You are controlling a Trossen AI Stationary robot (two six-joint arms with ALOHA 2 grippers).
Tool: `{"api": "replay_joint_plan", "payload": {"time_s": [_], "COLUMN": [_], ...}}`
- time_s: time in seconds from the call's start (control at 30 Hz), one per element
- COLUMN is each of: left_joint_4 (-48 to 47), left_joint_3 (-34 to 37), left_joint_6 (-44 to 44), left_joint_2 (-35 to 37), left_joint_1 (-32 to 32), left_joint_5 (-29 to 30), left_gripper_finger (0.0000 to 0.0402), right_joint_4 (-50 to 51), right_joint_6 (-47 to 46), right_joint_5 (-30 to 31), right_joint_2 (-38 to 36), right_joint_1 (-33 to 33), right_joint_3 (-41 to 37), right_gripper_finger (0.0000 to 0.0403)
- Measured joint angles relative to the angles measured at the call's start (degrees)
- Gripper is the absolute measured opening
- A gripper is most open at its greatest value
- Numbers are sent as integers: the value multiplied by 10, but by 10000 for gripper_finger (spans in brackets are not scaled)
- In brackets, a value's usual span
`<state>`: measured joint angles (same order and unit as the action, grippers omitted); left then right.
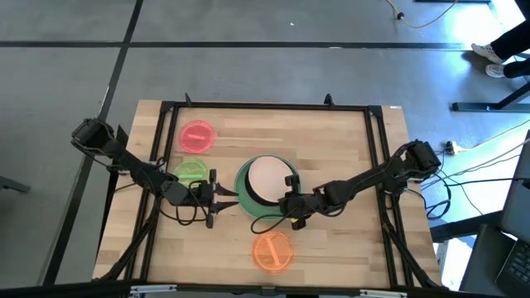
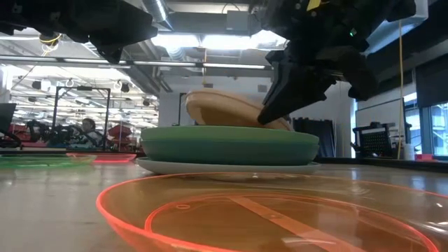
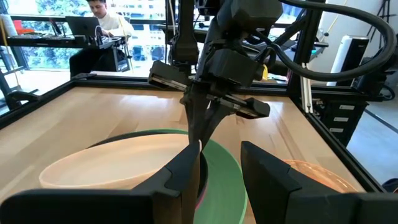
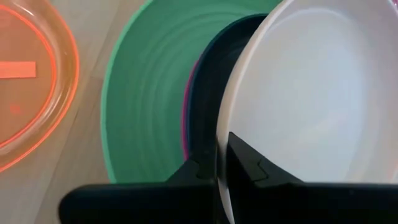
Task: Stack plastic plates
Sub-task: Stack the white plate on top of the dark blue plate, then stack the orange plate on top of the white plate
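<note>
Gripping the rim of the peach plate [image 1: 267, 179], right gripper [image 1: 291, 205] holds it tilted over the green plate [image 1: 247, 201] stack mid-table. Left gripper [image 1: 217, 196] hovers just beside the stack, fingers apart. Orange plate [image 1: 272, 251], lime plate [image 1: 192, 171] and red-pink plate [image 1: 197, 136] lie separately.

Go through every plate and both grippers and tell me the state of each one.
Peach plastic plate: tilted, rim pinched, over the stack.
Teal plastic plate: in the stack, holding navy and magenta plates.
Translucent orange plate: flat, alone.
Red-pink plate: flat, alone.
Lime plate: flat, alone.
Right gripper: shut on the peach plate.
Left gripper: open, empty.
</note>
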<state>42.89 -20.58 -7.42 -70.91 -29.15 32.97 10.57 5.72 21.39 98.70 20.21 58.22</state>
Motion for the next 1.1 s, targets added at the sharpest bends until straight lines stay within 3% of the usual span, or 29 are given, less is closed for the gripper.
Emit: {"api": "replay_joint_plan", "payload": {"time_s": [0.13, 0.4, 0.5, 0.73, 1.1], "left_joint_4": [0, 0, 0, 0, -4], "left_joint_3": [0, 0, 0, 0, 0], "left_joint_6": [0, 0, 0, 0, -15], "left_joint_2": [0, 0, 0, 0, 0], "left_joint_1": [0, 0, 0, 0, -11], "left_joint_5": [0, 0, 0, 0, -9], "left_gripper_finger": [110, 110, 110, 110, 110], "right_joint_4": [0, 1, 9, 0, -4], "right_joint_6": [-3, -10, -28, -115, -268], "right_joint_5": [0, -2, -39, -161, -144], "right_joint_2": [0, -11, -31, -44, -20], "right_joint_1": [0, 1, 5, 35, 95], "right_joint_3": [0, 0, 13, 23, 20], "right_gripper_finger": [35, 127, 144, 151, 152]}}
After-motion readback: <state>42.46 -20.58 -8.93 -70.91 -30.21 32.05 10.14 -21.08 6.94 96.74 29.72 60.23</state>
